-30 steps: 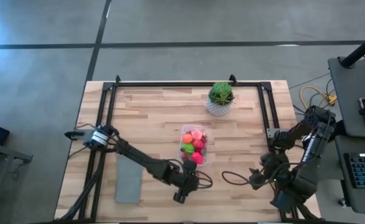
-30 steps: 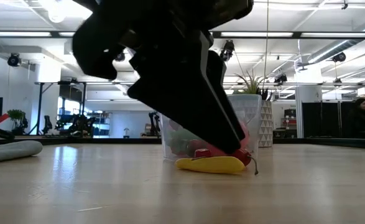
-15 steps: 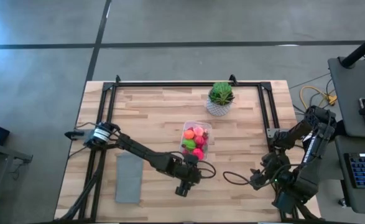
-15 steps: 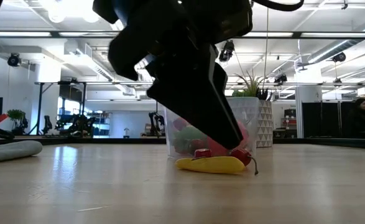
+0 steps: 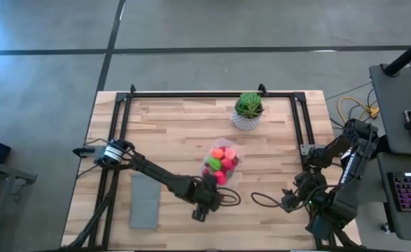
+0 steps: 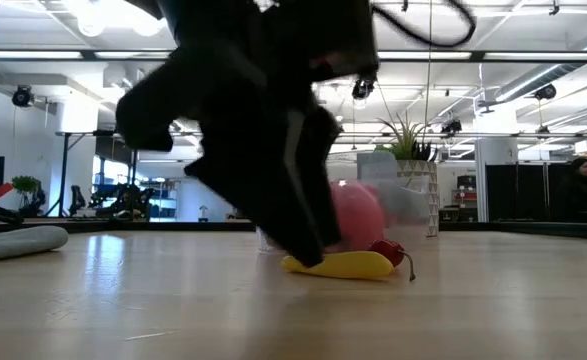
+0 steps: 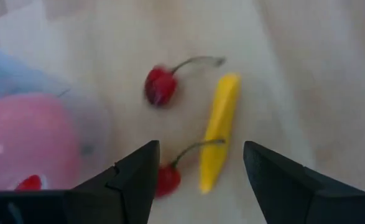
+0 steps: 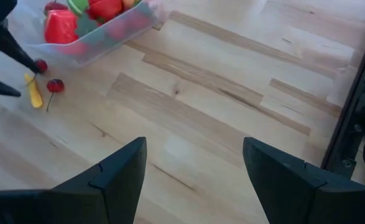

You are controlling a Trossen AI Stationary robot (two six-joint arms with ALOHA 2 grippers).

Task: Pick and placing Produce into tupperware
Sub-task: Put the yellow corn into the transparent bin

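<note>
Left end effector [image 7: 198, 180] low over the table [image 5: 170, 126], fingers parted and empty, just at 6 o'clock of the tupperware [image 5: 221, 164]. Tub sits mid-table, already heaped with produce [image 5: 220, 162]. Loose beside it: yellow piece [image 7: 219, 140], two cherries [image 7: 160, 85].

Yellow piece lies between the fingers but off to one side. Likely best: centre over it, straddle its narrow width, press to the wood before closing. Risk: a finger nudging a cherry stem or the tub wall.

Right end effector [image 8: 194, 180] open, parked at table's 4 o'clock.
</note>
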